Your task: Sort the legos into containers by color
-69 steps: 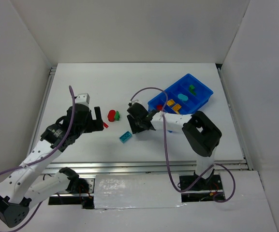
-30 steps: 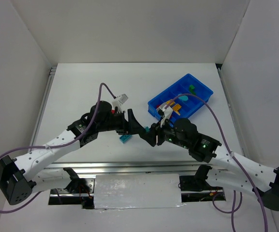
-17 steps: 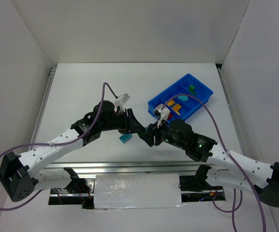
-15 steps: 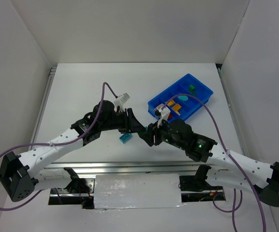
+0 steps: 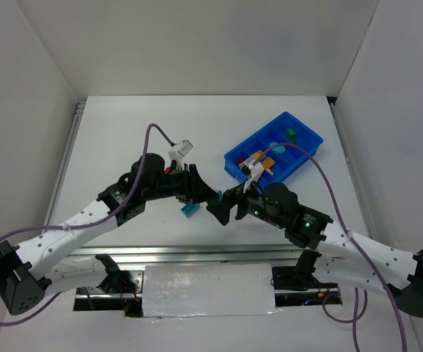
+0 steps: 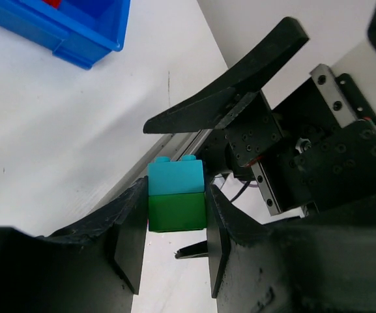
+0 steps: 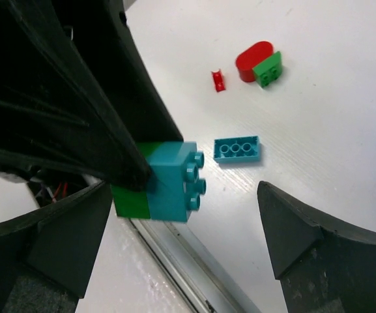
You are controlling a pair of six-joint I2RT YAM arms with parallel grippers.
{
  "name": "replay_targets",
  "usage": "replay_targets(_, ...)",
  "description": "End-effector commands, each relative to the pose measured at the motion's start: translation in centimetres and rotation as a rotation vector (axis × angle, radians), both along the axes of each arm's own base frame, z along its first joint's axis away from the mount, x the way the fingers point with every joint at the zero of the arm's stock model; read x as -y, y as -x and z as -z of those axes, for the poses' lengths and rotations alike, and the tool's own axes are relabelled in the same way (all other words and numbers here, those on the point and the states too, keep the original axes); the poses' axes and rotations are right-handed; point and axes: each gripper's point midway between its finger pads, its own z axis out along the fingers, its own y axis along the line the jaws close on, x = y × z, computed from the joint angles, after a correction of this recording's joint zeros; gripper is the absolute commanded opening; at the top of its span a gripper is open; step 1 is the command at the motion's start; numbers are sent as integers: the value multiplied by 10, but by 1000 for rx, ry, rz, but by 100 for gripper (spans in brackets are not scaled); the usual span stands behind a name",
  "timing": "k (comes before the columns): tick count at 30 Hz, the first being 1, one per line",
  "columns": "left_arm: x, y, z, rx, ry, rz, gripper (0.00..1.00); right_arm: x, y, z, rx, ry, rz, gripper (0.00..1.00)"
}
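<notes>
A teal lego stacked on a green lego [image 6: 176,203] hangs above the table, and my left gripper [image 6: 174,199] is shut on the green half. In the right wrist view that pair [image 7: 168,179] sits between the wide-apart fingers of my right gripper [image 7: 181,225], which is open and touches nothing. From above, the two grippers meet nose to nose, left gripper [image 5: 210,192] and right gripper [image 5: 223,206]. A flat teal lego [image 7: 238,149], a rounded red lego [image 7: 253,60], a green lego [image 7: 269,68] and a small red piece [image 7: 218,79] lie on the table. The blue tray of containers [image 5: 308,149] holds several legos.
The tray stands at the back right, its corner [image 6: 77,39] showing in the left wrist view. The flat teal lego [image 5: 190,209] lies just left of the grippers. A metal rail [image 5: 218,253] runs along the table's near edge. White walls close in three sides.
My left gripper has shut on the teal-and-green pair. My right gripper then opened, letting go of it.
</notes>
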Motion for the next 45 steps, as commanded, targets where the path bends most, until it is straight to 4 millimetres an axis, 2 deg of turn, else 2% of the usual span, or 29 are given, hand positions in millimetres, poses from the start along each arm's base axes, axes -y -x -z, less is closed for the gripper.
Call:
replay_targets(1,-6,-1,-27,147,27,3,0,-3,10,-21,45,-83,-60,100)
replay_targets(4,-11,0,-31,244,6,28,0,1,22,-25,56,-93,-125,100)
replay_targets(8,-17,7,-35,330,-7,71,0,4,71,-48,119,-170,-402,100)
replay_targets(10,-16,16,-40,390,17,121,0,7,79,-54,127,-181,-445,100)
replay_targets(14,-11,53,-52,476,129,323,0,11,79,-61,110,-193,-473,99)
replay_targets(15,-11,59,-60,513,166,350,0,9,79,-62,110,-199,-486,99)
replay_targets(17,-11,74,-59,516,200,428,0,7,82,-66,107,-211,-512,97)
replay_targets(25,-7,95,-59,550,255,538,0,2,75,-74,124,-216,-511,89)
replay_targets(29,-8,99,-60,566,271,554,0,-2,85,-77,123,-241,-579,72)
replay_targets(36,-5,102,-62,573,280,581,0,-7,99,-88,139,-302,-683,56)
replay_targets(38,-4,100,-61,576,273,574,0,-8,103,-88,138,-304,-710,39)
replay_targets(40,-5,99,-62,576,266,563,0,-10,101,-86,130,-297,-708,1)
replay_targets(45,-10,100,-65,609,239,558,0,-3,86,-71,133,-253,-637,0)
